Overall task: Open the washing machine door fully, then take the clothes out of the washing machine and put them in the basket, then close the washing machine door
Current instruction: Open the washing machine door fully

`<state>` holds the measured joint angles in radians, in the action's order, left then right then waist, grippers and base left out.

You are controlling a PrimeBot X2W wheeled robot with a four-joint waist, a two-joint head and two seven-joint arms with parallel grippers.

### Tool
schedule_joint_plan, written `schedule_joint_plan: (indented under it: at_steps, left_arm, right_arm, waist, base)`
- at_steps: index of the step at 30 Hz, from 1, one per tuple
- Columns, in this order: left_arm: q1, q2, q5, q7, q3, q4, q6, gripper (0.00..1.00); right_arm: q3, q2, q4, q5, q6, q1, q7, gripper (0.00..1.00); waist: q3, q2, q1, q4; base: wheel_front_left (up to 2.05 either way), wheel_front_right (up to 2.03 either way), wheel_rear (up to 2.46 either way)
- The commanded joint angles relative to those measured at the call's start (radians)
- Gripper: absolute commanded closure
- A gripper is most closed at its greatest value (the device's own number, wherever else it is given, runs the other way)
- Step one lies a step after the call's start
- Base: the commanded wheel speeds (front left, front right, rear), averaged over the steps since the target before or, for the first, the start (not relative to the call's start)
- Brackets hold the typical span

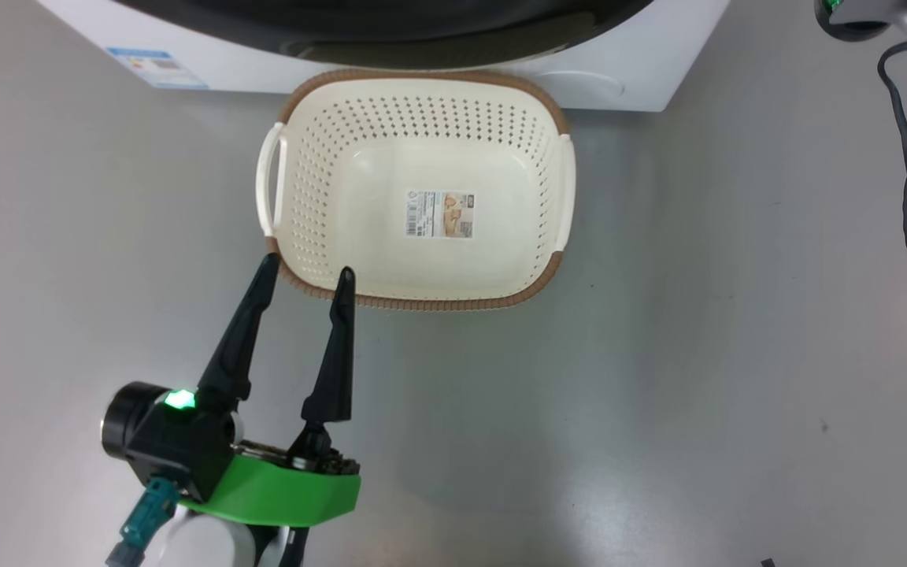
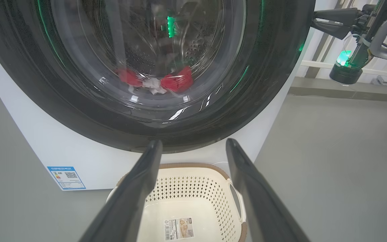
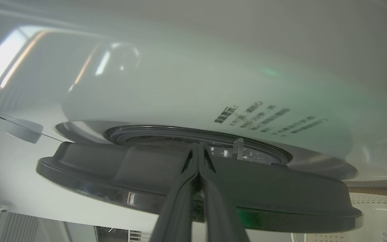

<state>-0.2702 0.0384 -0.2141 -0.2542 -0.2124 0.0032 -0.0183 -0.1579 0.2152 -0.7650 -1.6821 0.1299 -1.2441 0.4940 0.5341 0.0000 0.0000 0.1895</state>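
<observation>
Left gripper [image 1: 308, 265] hangs, jaws wide apart, at 7 o'clock of the basket [image 1: 422, 303]; right gripper [image 3: 198, 151], jaws pressed together, noses the washing machine door [image 2: 274, 84] edge. I judge that glossy rim stiff, slippery, best hooked behind; the clothes [image 2: 179, 80], soft, lie at 6 o'clock inside
</observation>
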Motion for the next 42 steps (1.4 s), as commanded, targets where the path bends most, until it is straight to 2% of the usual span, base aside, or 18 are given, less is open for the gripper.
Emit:
schedule_joint_plan:
  at_steps: [1, 15, 27, 42]
  left_arm:
    - [-0.009, 0.012, -0.009, -0.008, 0.025, -0.026, 0.003, 0.0]
    - [-0.016, 0.012, -0.026, -0.008, 0.005, -0.018, 0.019, 0.0]
    - [-0.003, 0.012, -0.023, -0.008, 0.015, -0.006, 0.026, 0.0]
    - [0.024, 0.012, -0.026, -0.008, 0.029, 0.014, 0.029, 0.0]
  right_arm:
    - [-0.009, -0.011, 0.02, 0.004, 0.001, -0.02, 0.007, 1.0]
    - [-0.021, -0.033, -0.057, 0.015, 0.001, -0.089, 0.075, 1.0]
    - [-0.068, -0.06, -0.045, 0.027, 0.001, -0.018, 0.204, 1.0]
    - [-0.111, -0.099, -0.065, 0.053, 0.001, 0.074, 0.247, 1.0]
  waist:
    - [0.014, 0.0, 0.0, 0.014]
    - [0.031, 0.0, 0.0, 0.03]
    - [-0.021, 0.0, 0.0, -0.001]
    - [-0.104, 0.0, 0.0, -0.033]
  base:
    - [0.0, 0.0, 0.0]
    - [0.0, 0.0, 0.0]
    - [0.0, 0.0, 0.0]
    - [0.0, 0.0, 0.0]
